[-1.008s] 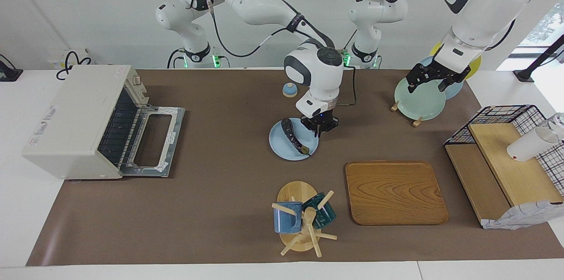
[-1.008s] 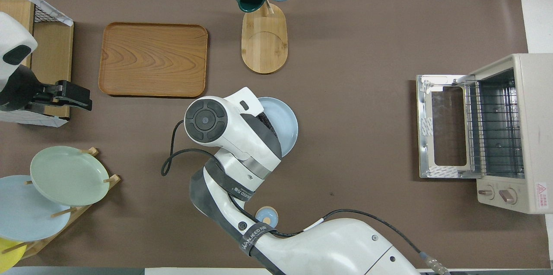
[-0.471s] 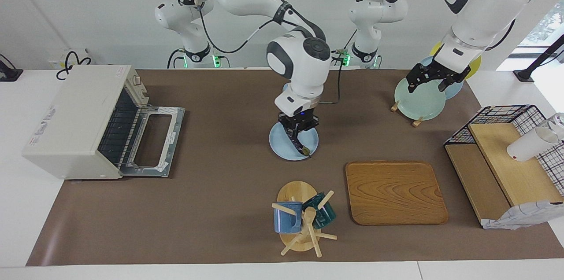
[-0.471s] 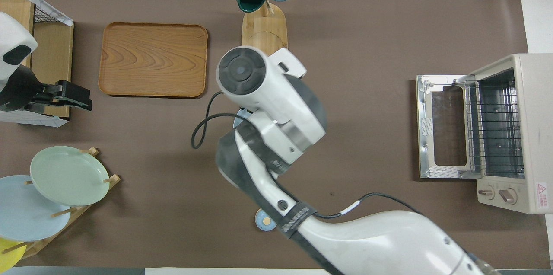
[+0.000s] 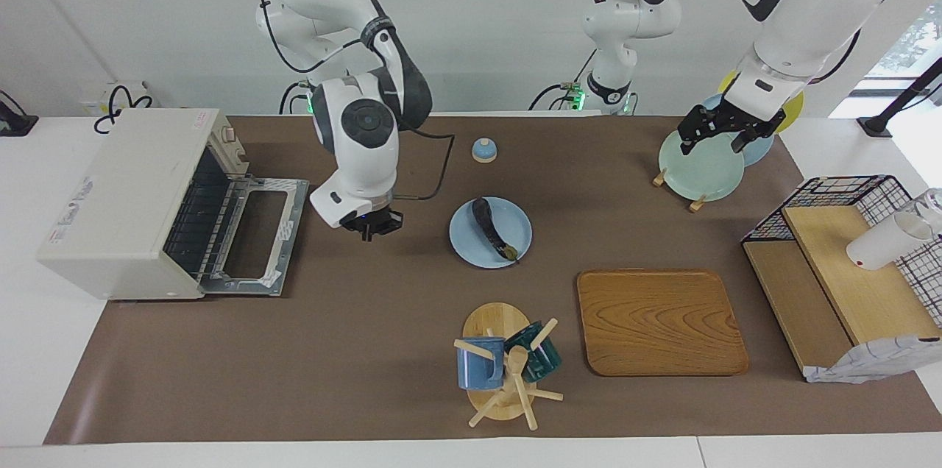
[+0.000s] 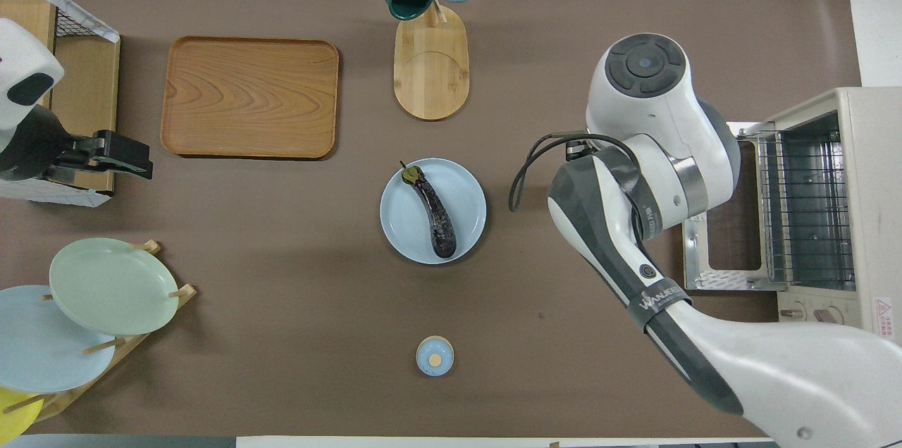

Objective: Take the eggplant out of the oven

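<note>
A: Two arms in shot, and the news is all at mid-frame in the facing view — the eggplant is lying on the light blue plate, centre of the picture, well apart from the oven at the left edge.

B: And a second ago the right gripper was down at that plate. Now it's swung away toward the oven's dropped door, clenched on nothing, hanging over bare mat just beside it.

A: So the eggplant is out and let go?

B: Looks that way — the wire rack at the right of the overhead view shows nothing on it. I'd call the job all but done; maybe only the door is left.

A: And the left gripper?

B: Waiting at upper right over the green plate in its rack, fingers spread, holding nothing.
</note>
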Robot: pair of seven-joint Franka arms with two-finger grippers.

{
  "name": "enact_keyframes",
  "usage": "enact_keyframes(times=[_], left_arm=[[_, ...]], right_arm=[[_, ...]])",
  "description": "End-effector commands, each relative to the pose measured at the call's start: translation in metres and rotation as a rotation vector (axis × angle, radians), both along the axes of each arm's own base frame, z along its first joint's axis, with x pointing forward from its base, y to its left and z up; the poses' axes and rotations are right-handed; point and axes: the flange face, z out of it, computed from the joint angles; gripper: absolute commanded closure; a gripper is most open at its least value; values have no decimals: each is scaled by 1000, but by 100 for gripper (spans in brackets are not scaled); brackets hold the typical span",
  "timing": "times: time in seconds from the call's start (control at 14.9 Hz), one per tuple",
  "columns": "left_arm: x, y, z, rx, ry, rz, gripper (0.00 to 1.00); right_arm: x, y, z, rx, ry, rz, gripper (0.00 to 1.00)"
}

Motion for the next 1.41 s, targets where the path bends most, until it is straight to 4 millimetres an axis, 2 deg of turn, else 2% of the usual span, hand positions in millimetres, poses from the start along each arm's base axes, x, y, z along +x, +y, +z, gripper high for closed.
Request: enact_keyframes(times=[0.0, 0.27, 0.47, 0.67, 0.87, 0.94, 1.08, 1.21, 1.34], left_arm=[[-2, -23, 6, -9, -37, 23, 0], [-6, -90, -1, -106, -23, 159, 0], [-3, -148, -31, -126, 9, 261, 0], [-4, -222, -80, -127, 20, 314, 0], [-15, -280, -129, -125, 27, 349, 0], [-20, -289, -142, -119, 26, 353, 0], [-42, -318, -187, -83, 53, 339, 0], [-59, -331, -224, -52, 60, 355, 0], [-72, -342, -252, -52, 52, 391, 0]], right_arm=[[-32, -32, -23, -29, 4, 61, 93], [-50, -80, -60, -68, -10, 74, 93], [-53, -94, -70, -75, -2, 130, 93], [-52, -104, -70, -89, 6, 146, 93], [-53, -106, -70, -113, 21, 193, 92], [-53, -107, -70, -114, 23, 195, 92], [-54, -108, -71, -115, 26, 194, 92], [-53, -112, -71, -115, 29, 199, 92], [-54, -115, -71, -127, 51, 231, 92]])
